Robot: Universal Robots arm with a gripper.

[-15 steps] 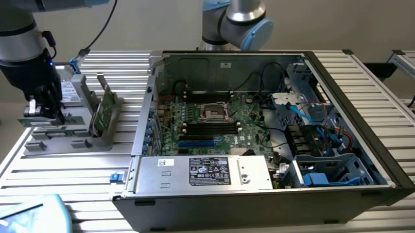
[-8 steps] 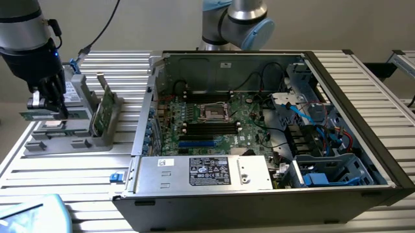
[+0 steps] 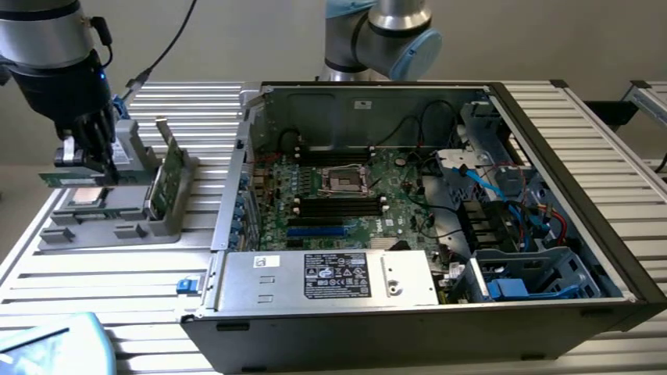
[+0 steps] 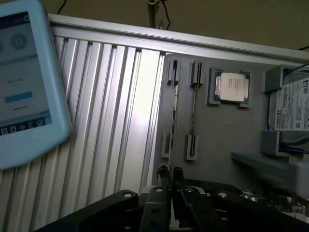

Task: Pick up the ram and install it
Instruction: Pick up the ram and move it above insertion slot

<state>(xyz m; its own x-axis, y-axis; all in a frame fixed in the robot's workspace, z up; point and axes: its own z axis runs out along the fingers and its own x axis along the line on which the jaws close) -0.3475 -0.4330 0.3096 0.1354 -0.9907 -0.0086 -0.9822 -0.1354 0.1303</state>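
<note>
Starting at the exterior view's left, the tablet (image 3: 47,344) lies on the table edge, well out of the arm's way. Right above the grey holder (image 3: 62,234) hangs the gripper (image 3: 92,166), jaws nearly closed and pinched onto the ram (image 3: 65,179). It grips the stick across its thin faces, which looks like the sensible way to keep the contact edge free and pointing down for a slot. The wrist view backs that up: the gripper (image 4: 170,176) clamps the ram (image 4: 173,116) edge-on, lined up with the holder's guide posts, so the stick seems to sit just above its cradle; whether it is fully clear of the posts I can't tell. The processor (image 3: 83,196) rests flat in its own pocket beside it, and the bigger card (image 3: 167,183) stands upright in its groove, each part kept apart so one can be taken without knocking another. Further right, the case (image 3: 417,328) lies on its side with the lid off, motherboard (image 3: 396,195) facing up, black slots (image 3: 333,205) open to a straight push from above.
</note>
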